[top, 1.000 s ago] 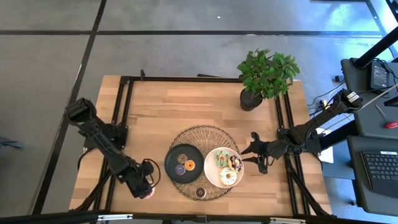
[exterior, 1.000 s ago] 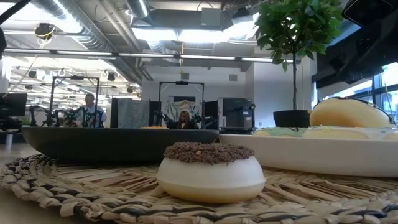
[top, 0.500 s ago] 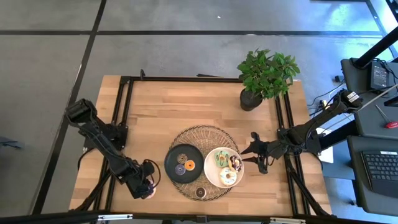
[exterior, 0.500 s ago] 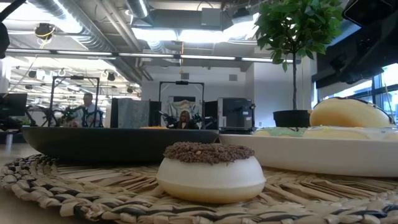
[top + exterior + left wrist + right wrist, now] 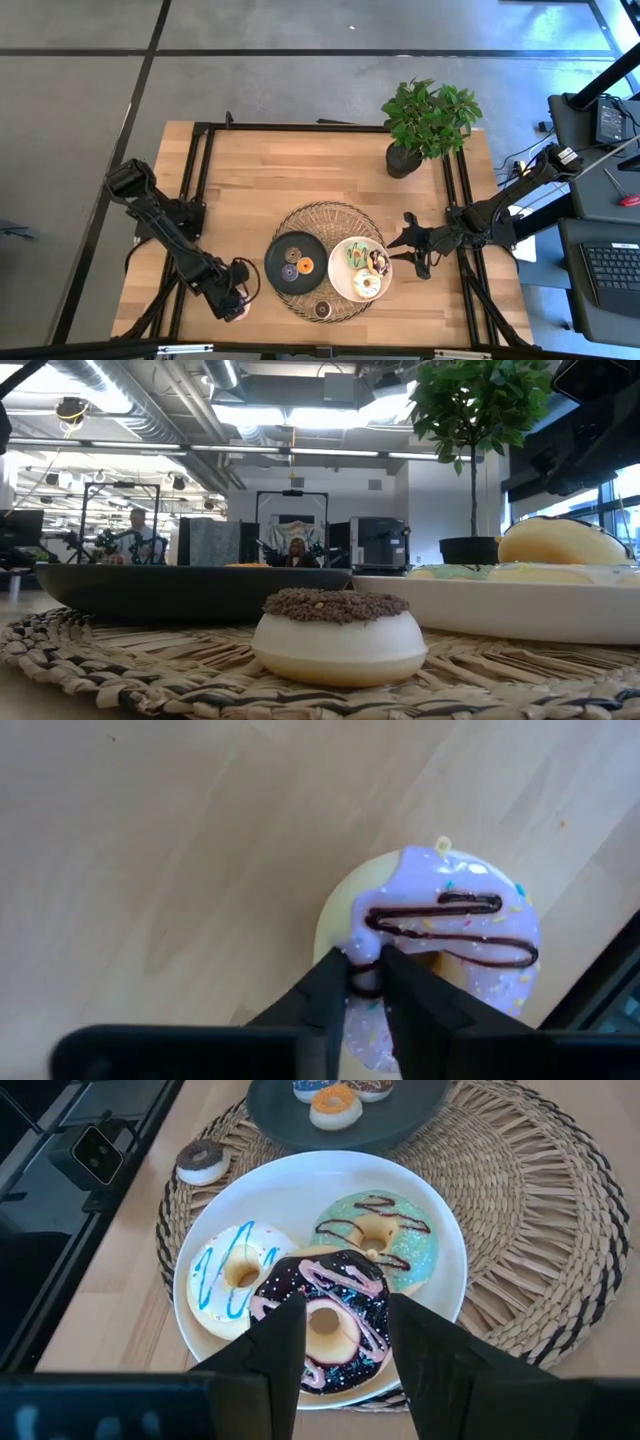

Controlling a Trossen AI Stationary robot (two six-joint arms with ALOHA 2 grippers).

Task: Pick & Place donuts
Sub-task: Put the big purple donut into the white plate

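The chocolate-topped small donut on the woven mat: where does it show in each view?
High view: chocolate-topped donut on the woven mat, at its near edge, below both plates.
Low view: centre foreground, in front of the plates.
Left wrist view: not in it.
Right wrist view: on the mat beside the white plate.
Shared landmark: the woven mat.

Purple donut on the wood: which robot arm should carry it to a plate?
Left. The left gripper is already pinching the purple donut near the table's front-left corner. The right gripper hangs open beside the white plate.
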